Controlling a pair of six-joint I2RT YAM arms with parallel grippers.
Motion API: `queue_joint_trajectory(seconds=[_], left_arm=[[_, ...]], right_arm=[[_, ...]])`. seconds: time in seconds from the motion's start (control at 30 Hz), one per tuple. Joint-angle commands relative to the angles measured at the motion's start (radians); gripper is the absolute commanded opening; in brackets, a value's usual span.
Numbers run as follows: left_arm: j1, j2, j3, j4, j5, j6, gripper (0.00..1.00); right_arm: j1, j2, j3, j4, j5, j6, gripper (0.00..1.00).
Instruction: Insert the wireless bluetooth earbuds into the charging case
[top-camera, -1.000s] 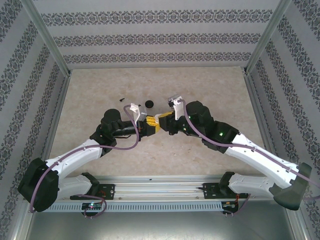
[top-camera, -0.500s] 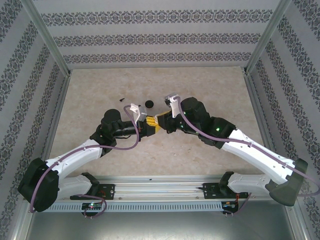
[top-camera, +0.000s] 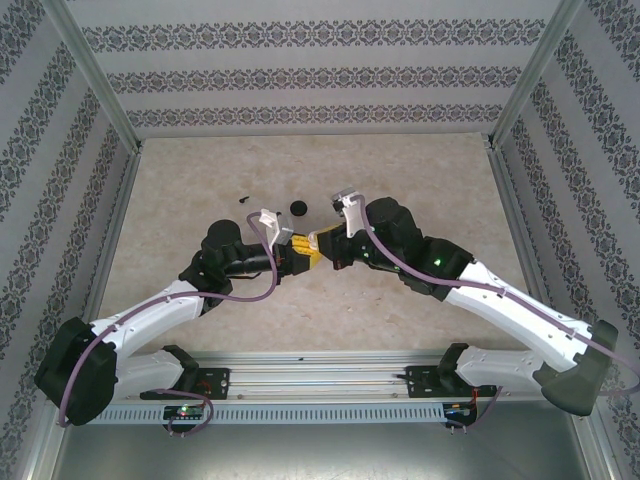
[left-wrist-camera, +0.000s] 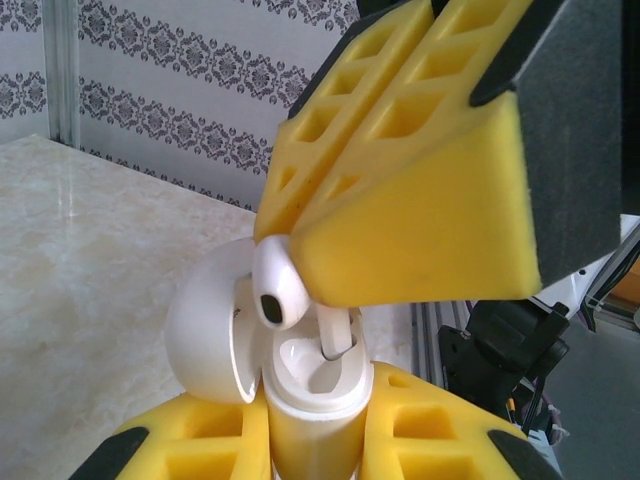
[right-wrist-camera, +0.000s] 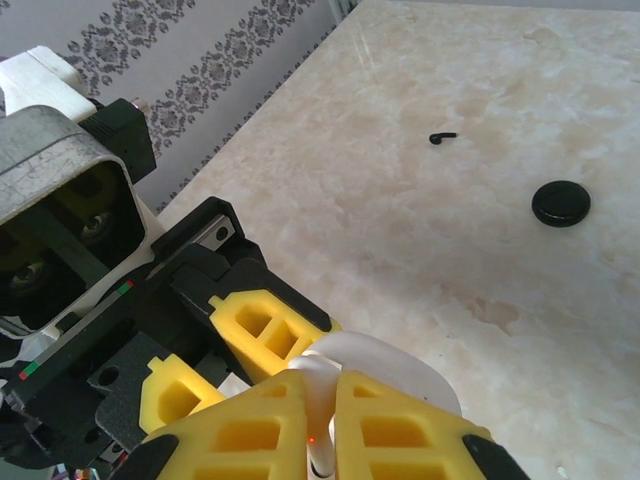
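Marble-look bench, w/ both arms meeting mid-bench. On left arm, left jaws closed on charging case: yellow pads clamping both sides of body, lid flipped open and hanging free to one side. Held clear of bench. On right arm, coming in from opp. side, right jaws closed on earbud, pinched at pad tips, stem aimed down into case's well, head not yet seated. No telling where second earbud is.

Handling, as judged. Case first: prob. light, rigid, glossy, so likely slippery under foam. Best gripped across body sides below hinge w/ lid left free, as here. Likely weak point at hinge, so no side load there. Then earbud: v. light, hard, smooth, tiny vs. pads. Apt to pivot or squirt out if squeezed off-centre. Best taken at head or upper stem, leaving lower stem clear for well. Calls for straight, gentle push down; risk of snagging rim if tilted.

Vs. top views from a sec ago: shows right arm swung slightly toward centre, shoulder end and forearm shifted left, wrist cam nudged closer to left arm. Shows left arm and its grip unchanged. Same spots for black disc and small black hooked bit, behind arms.
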Motion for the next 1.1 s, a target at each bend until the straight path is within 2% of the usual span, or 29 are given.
queue_joint_trajectory(seconds=[0.0,0.43,0.63,1.07], left_arm=[[-0.007,-0.042,0.012,0.139,0.041,0.007,0.13],[-0.007,-0.066,0.008,0.143,0.045,0.008,0.13],[-0.007,-0.063,0.015,0.15,0.048,0.005,0.13],[-0.007,-0.056,0.015,0.141,0.048,0.009,0.13]], right_arm=[[-0.016,-0.002,-0.044,-0.011,-0.071,0.032,0.09],[-0.023,-0.019,-0.067,-0.054,-0.089,0.01,0.08],[-0.023,-0.031,-0.09,-0.033,-0.08,0.025,0.17],[-0.023,-0.02,-0.045,-0.046,-0.054,0.021,0.25]])
